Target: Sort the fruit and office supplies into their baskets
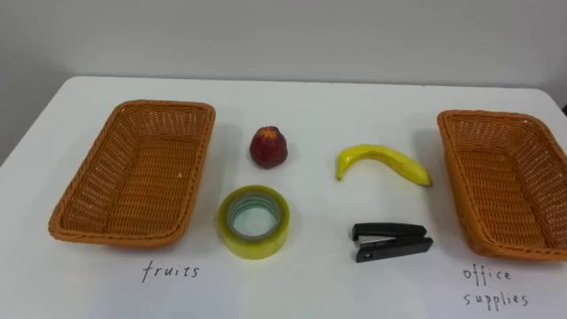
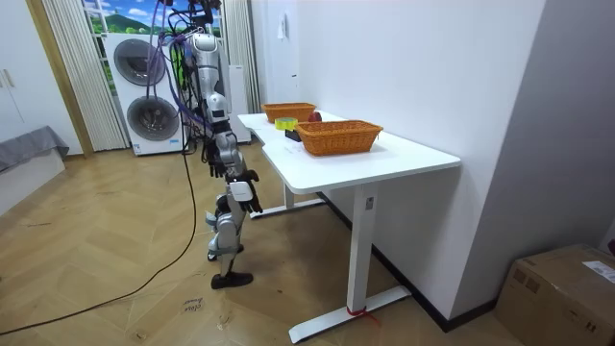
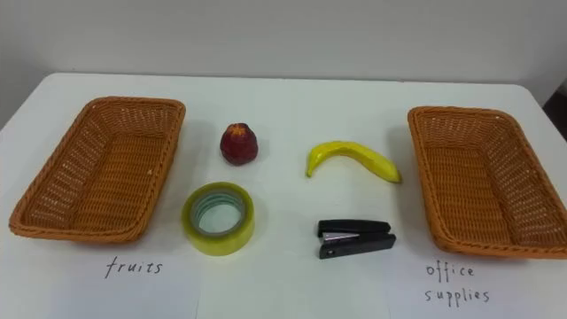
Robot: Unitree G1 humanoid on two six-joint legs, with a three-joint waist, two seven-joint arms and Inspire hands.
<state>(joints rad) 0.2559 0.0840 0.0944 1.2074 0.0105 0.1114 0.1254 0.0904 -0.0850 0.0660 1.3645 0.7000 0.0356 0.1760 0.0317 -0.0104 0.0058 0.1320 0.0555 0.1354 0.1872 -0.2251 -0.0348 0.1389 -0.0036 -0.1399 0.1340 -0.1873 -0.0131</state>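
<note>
Right hand [image 2: 246, 197] and left hand [image 2: 239, 177] hang low beside the worktop [image 1: 301, 283]; the right is open, the left open or closed, I cannot tell. Between the left basket [image 1: 202, 173] and right basket [image 1: 448, 170], the banana [image 1: 383, 161] lies left-to-right, stem end left. The stapler [image 1: 391, 242] lies likewise, mouth leftward. The tape roll [image 1: 254, 221] lies flat, hole up, near the red fruit [image 1: 268, 147].

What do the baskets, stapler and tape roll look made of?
Left orange-brown rectangular basket and right basket: woven wicker or imitation, matte, visible weave. Black stapler: probably plastic shell, greyish metal inside. Yellow tape roll: glossy translucent film, seemingly plastic.
</note>
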